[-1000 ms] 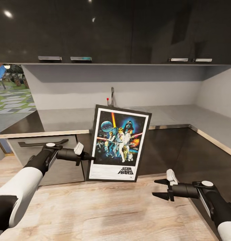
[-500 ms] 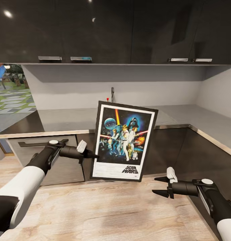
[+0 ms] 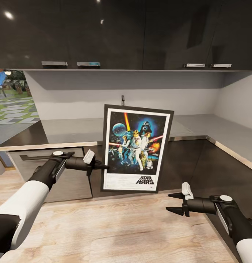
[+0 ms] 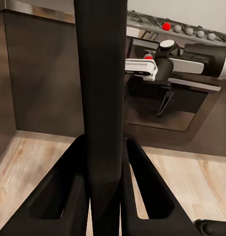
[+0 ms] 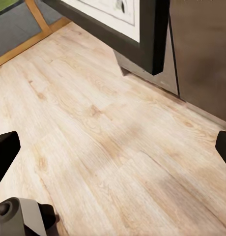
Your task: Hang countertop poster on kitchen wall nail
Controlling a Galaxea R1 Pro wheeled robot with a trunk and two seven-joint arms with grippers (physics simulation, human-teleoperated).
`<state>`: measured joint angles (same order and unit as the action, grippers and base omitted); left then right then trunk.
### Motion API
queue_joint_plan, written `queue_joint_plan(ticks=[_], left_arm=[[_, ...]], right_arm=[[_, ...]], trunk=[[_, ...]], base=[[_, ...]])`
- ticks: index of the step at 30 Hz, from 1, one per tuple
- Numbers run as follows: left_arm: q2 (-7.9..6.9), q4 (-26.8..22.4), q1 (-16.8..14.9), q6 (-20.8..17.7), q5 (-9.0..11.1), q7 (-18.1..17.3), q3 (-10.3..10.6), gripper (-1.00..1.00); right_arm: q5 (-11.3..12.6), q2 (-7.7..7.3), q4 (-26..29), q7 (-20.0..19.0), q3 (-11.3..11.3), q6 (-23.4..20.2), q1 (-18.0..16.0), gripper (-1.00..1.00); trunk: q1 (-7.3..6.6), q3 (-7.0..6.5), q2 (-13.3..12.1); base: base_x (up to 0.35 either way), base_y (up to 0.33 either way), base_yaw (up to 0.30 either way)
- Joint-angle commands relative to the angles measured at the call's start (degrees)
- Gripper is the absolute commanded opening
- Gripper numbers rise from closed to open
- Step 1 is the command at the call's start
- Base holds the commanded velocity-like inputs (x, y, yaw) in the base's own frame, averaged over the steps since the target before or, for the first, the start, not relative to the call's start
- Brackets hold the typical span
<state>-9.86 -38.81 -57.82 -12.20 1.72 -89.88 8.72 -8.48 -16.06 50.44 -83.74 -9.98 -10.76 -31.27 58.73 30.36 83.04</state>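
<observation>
1. my left claw [image 3: 100, 167] is pinched on the left edge of the poster [image 3: 137, 148], low on that side. in the left wrist view the dark edge [image 4: 103, 108] runs straight up between my two fingers [image 4: 64, 196], which press on it from both sides.
2. the poster hangs upright in the air, lifted clear of the grey surface [image 3: 75, 129] and in front of the dark base cabinets [image 3: 184, 160], face toward my head camera, tilted only slightly.
3. handling, as i judge it: thin, stiff, light. it holds flat from a single edge grip with no sag. the frame looks smooth, so it could pivot or slip in a one-sided pinch; a grip higher up the edge would likely steady it for hanging.
4. writing: "star wars" logo reads clearly at the bottom of the artwork. the fine print beside it is too small to read.
5. my right claw [image 3: 177, 204] is low over the wood floor [image 3: 115, 233], fingers spread, holding nothing, well apart from the poster. its wrist view catches the poster's lower corner [image 5: 152, 44] above the floor.
</observation>
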Motion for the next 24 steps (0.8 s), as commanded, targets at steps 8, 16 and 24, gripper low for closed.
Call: queue_joint_plan(ticks=[8, 16, 24], left_arm=[[0.09, 0.0, 0.0, -0.5, 0.2, -0.1, 0.8, -1.00], [0.10, 0.0, 0.0, -0.5, 0.2, -0.1, 1.1, -1.00], [0.10, -0.1, 0.0, -0.5, 0.2, -0.1, 1.1, -1.00]], right_arm=[[-0.1, 0.38, -1.8, -0.3, -0.1, -1.1, -4.3, 1.00], [-0.2, 0.42, -8.5, -0.4, -0.1, -1.3, -9.9, 1.00], [-0.2, 0.52, -9.9, -0.5, -0.1, -1.3, -10.8, 1.00]], trunk=[[0.00, 0.06, 0.0], [0.00, 0.06, 0.0], [0.00, 0.06, 0.0]], base=[[0.000, 0.000, 0.000], [0.000, 0.000, 0.000], [0.000, 0.000, 0.000]])
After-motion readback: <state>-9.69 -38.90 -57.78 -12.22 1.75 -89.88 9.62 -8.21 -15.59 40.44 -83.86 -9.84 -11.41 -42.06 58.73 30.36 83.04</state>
